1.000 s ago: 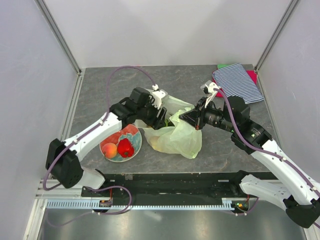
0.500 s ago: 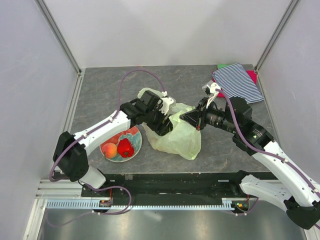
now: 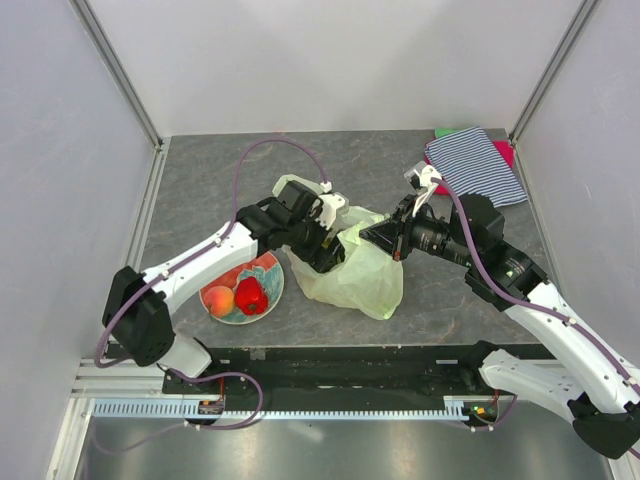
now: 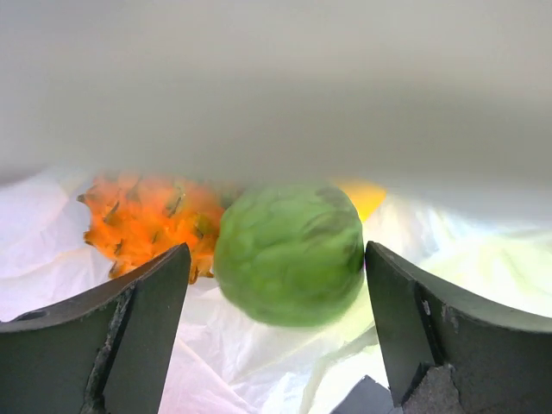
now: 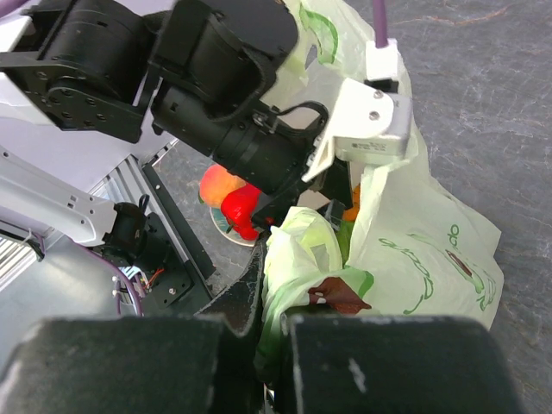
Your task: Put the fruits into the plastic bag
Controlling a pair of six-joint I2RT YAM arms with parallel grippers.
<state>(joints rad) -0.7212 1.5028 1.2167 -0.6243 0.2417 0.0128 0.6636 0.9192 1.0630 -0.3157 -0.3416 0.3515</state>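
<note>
Since one second ago the left gripper (image 3: 327, 253) has gone forward from the rim into the mouth of the plastic bag (image 3: 360, 280) and its jaws have opened wider, while the right gripper (image 3: 396, 240) has kept its place at the rim. In the top view the bag lies in the middle of the table. Just beside it on the left, the plate (image 3: 270, 272) holds two fruits not yet packed, the peach (image 3: 220, 300) and the red piece (image 3: 251, 296). In the left wrist view the jaws stand well apart and hold nothing. The green apple (image 4: 289, 253) is between the two fingers (image 4: 147, 302) without touching either and is a little blurred, so I judge it is just let go. Behind it, inside the bag, lie the horned melon (image 4: 142, 220) and the lemon (image 4: 362, 195). In the right wrist view the right gripper is pressed together on a fold of the bag's rim and lifts it, which keeps the mouth open. To do this step well, I think the left arm should draw back straight along the way it entered, jaws apart, so that it does not catch the thin film. The right one should not let go while the plate has fruit.
</note>
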